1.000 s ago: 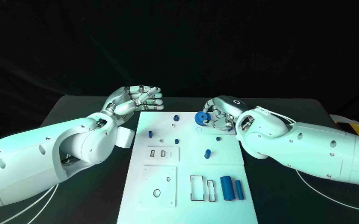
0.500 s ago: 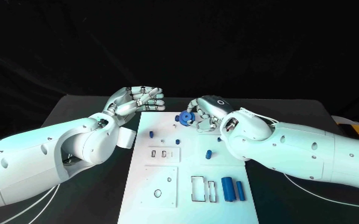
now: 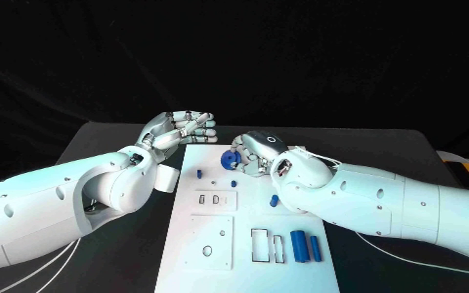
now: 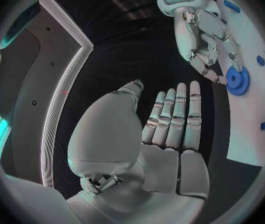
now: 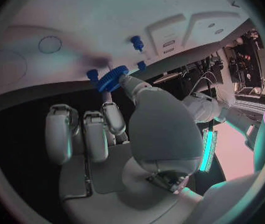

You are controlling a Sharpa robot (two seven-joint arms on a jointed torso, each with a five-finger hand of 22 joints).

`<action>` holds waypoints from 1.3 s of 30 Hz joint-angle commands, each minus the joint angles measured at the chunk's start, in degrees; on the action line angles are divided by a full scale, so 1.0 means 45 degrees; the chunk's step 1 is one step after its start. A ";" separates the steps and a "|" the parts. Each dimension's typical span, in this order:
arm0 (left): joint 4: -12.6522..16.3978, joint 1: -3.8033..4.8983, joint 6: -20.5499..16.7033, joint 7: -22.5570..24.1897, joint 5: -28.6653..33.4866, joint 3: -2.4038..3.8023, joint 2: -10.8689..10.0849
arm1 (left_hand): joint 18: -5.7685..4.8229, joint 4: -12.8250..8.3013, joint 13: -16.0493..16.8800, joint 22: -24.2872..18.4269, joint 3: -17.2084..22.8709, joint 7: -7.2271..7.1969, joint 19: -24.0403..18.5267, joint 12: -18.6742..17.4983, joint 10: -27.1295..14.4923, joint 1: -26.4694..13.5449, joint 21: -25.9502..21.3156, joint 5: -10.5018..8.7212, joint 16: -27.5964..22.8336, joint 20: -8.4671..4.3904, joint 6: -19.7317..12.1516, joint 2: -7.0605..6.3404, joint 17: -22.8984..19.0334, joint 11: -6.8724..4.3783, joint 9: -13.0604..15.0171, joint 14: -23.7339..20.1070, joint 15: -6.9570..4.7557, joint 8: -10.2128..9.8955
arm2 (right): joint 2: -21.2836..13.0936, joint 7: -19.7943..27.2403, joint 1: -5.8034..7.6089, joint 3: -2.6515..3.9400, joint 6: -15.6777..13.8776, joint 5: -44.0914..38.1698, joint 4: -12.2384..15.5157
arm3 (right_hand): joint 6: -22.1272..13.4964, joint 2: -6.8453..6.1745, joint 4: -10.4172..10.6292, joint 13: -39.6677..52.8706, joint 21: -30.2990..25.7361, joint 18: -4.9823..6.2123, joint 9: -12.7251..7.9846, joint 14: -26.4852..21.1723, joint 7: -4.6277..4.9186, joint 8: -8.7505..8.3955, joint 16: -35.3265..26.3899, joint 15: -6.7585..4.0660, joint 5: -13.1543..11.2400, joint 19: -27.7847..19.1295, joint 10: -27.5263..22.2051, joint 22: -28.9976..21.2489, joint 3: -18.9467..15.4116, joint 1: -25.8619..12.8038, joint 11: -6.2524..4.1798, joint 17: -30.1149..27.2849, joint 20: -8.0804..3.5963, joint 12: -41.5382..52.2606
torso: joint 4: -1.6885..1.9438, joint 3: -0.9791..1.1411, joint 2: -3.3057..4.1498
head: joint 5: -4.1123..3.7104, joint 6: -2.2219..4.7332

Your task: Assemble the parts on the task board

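Note:
The white task board [image 3: 245,228] lies lengthwise in the middle of the table. My right hand [image 3: 256,152] hovers over its far end and pinches a blue gear [image 3: 229,160] between thumb and a finger. The right wrist view shows that gear [image 5: 112,78] at the fingertips of the right hand [image 5: 120,134], close to the board [image 5: 107,20], next to a blue peg [image 5: 136,41]. My left hand [image 3: 181,129] stays off the board's far left corner, fingers straight and together, palm bare. In the left wrist view the left hand [image 4: 167,129] faces the right hand [image 4: 204,37] and the gear [image 4: 237,79].
Small blue pegs [image 3: 197,173] [image 3: 234,184] [image 3: 272,202] stand on the board. Two blue cylinders [image 3: 304,247] lie at its near right, beside rectangular slots [image 3: 263,245]. A plate with round holes [image 3: 210,242] takes up the near left. A yellow object [image 3: 453,159] lies at the table's right edge.
My right hand has carried the blue gear leftward across the board's far end, from the right side toward the left. The left hand has stayed where it was.

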 commanded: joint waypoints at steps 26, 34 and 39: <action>0.0062 0.0020 0.0119 0.0119 0.0034 0.0007 -0.0034 | 0.0173 -0.0009 0.0000 -0.0021 -0.0047 0.0342 0.0049 -0.0047 -0.0002 0.0059 -0.0073 -0.0010 -0.0089 0.0081 -0.0075 0.0147 0.0038 0.0045 -0.0012 -0.0085 0.0020 -0.0031 | 0.0624 -0.0046 -0.0280 -0.0031 0.0348 -0.0145 -0.0858 | -0.0251 -0.0106 0.0047 -0.0171 0.0002 -0.0047 -0.0100 0.1035 0.0100 -0.0342 0.0052 -0.0014 -0.0045 0.0032 -0.0131 0.1010 0.0161 -0.0376 0.0073 0.1764 0.0057 -0.0116 | -0.0037 0.0013 -0.0006 | 0.0026 -0.0067; 0.0073 0.0020 0.0126 0.0082 0.0034 0.0007 -0.0053 | 0.0173 -0.0006 0.0001 -0.0025 -0.0050 0.0342 0.0051 -0.0052 -0.0001 0.0066 -0.0076 -0.0012 -0.0094 0.0081 -0.0078 0.0146 0.0047 0.0045 -0.0013 -0.0085 0.0020 -0.0035 | 0.0525 0.0096 -0.0280 -0.0032 0.0445 0.0041 -0.0757 | -0.1065 -0.0289 0.0658 -0.0550 -0.0077 -0.0029 -0.0257 0.0996 0.0379 -0.1031 0.0018 0.0237 -0.0264 -0.0020 -0.0619 0.0991 -0.0488 -0.1338 0.0351 0.1635 0.0292 -0.0443 | -0.0030 0.0017 -0.0008 | 0.0010 -0.0065; 0.0088 0.0020 0.0125 0.0066 0.0034 0.0007 -0.0070 | 0.0173 -0.0006 0.0001 -0.0025 -0.0050 0.0342 0.0051 -0.0052 -0.0001 0.0066 -0.0076 -0.0012 -0.0094 0.0081 -0.0078 0.0146 0.0047 0.0045 -0.0013 -0.0085 0.0020 -0.0035 | 0.0285 0.0212 -0.0280 -0.0033 0.0383 0.0201 -0.0510 | -0.1039 -0.0223 0.0886 -0.0490 -0.0085 -0.0026 -0.0228 0.0998 0.0391 -0.1080 0.0023 0.0260 0.0093 -0.0016 -0.0599 0.1007 -0.0777 -0.1512 0.0368 0.1651 0.0327 -0.0410 | -0.0047 0.0015 -0.0014 | 0.0020 -0.0060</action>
